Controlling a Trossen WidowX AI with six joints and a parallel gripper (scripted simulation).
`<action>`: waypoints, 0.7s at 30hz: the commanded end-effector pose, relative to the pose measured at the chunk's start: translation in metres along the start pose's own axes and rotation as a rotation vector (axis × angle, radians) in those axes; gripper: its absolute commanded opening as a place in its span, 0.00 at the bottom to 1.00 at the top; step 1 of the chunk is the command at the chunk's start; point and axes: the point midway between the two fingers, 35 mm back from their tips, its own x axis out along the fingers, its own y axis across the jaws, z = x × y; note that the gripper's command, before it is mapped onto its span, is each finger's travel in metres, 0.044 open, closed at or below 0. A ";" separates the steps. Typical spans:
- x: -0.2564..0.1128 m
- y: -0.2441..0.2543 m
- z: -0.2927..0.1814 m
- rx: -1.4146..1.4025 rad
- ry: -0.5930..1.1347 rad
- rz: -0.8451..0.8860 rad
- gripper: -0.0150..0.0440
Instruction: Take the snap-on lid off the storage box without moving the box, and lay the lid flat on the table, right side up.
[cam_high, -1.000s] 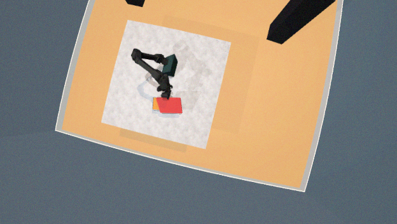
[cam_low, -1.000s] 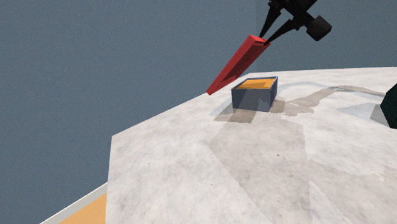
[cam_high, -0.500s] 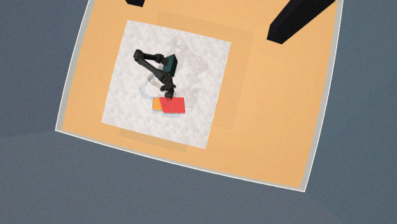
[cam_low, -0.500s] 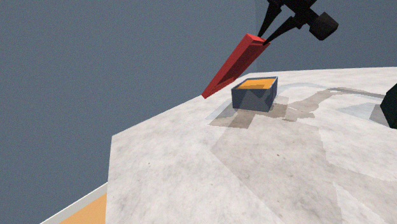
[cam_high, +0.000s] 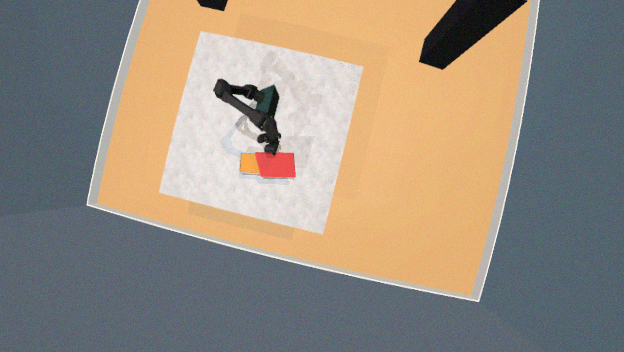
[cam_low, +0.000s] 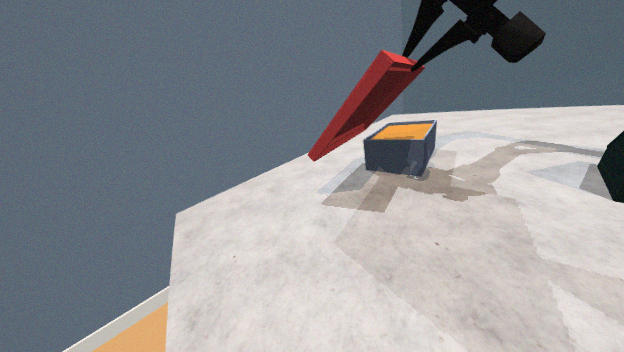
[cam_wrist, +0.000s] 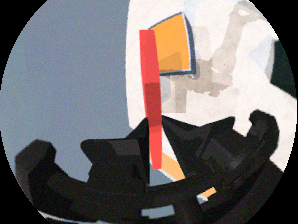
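The storage box (cam_high: 249, 163) (cam_low: 392, 155) (cam_wrist: 172, 45) is dark blue, open-topped and upright on the white table, with an orange inside. My gripper (cam_high: 271, 152) (cam_low: 409, 63) (cam_wrist: 154, 119) is shut on one edge of the red lid (cam_high: 280, 166) (cam_low: 350, 102) (cam_wrist: 148, 60). The lid is off the box and held steeply tilted, gripped edge high and far edge low. In the exterior view its hollow underside faces down toward the box. It appears to hang clear of the table. From above it covers part of the box.
The white table (cam_high: 200, 170) (cam_low: 250, 265) has its edge beyond the lid in the exterior view. A dark green block (cam_high: 270, 99) (cam_low: 615, 170) stands at the arm's base. Black beams (cam_high: 452, 42) show at the top of the top view, over the orange floor (cam_high: 425, 175).
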 end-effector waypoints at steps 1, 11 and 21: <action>-0.003 0.002 -0.009 0.009 -0.001 0.009 0.25; -0.006 0.001 -0.029 0.010 0.000 0.009 0.25; -0.008 0.000 -0.049 0.012 0.002 0.009 0.25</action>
